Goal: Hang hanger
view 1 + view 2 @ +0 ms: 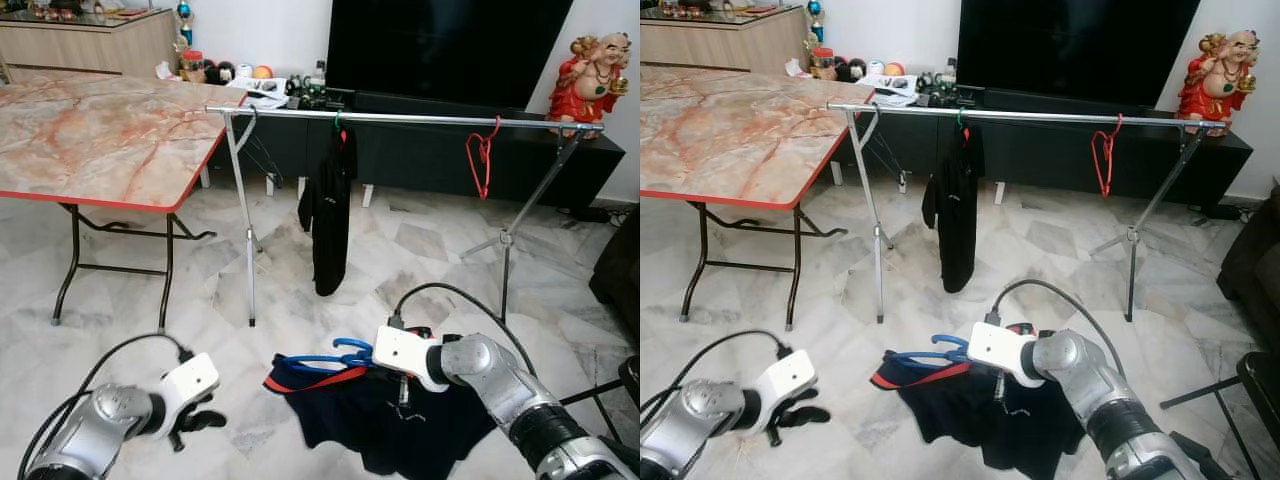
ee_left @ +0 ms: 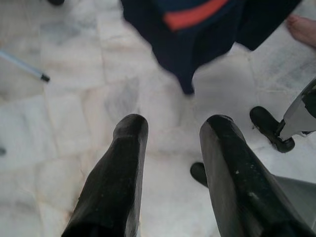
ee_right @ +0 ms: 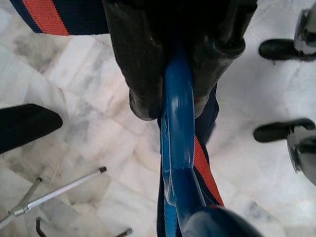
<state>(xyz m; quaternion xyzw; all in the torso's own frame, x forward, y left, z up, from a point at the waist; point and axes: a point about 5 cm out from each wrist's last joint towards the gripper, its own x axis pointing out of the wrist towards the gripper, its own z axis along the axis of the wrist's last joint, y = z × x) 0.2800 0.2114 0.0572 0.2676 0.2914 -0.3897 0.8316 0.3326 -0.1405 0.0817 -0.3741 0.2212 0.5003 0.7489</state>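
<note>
In a living room with a marble floor, my right gripper [image 3: 170, 94] is closed on the blue plastic hanger [image 1: 335, 355], its two black fingers pinching the hanger's shoulder beside the neck, as the right wrist view shows. The hanger carries a navy garment with an orange-red band [image 1: 375, 415], which hangs low in front of me, just above the floor or brushing it; I cannot tell which. My left gripper [image 2: 170, 131] hovers over bare tiles to the left, fingers spread apart with nothing between them.

Ahead stands the silver clothes rail [image 1: 400, 118], already holding a black garment [image 1: 328, 215] near its middle and an empty red hanger [image 1: 483, 155] towards its right end. A folding table with a marbled top [image 1: 90, 135] sits to the left.

My reading: the hanger itself is light and stiff, but smooth plastic can twist in a two-finger pinch, and the soft cloth will swing and drag the load off-centre. The shoulder beside the neck looks the best place to hold, leaving the hook free to drop over the bar in the open stretch between the black garment and the red hanger.
</note>
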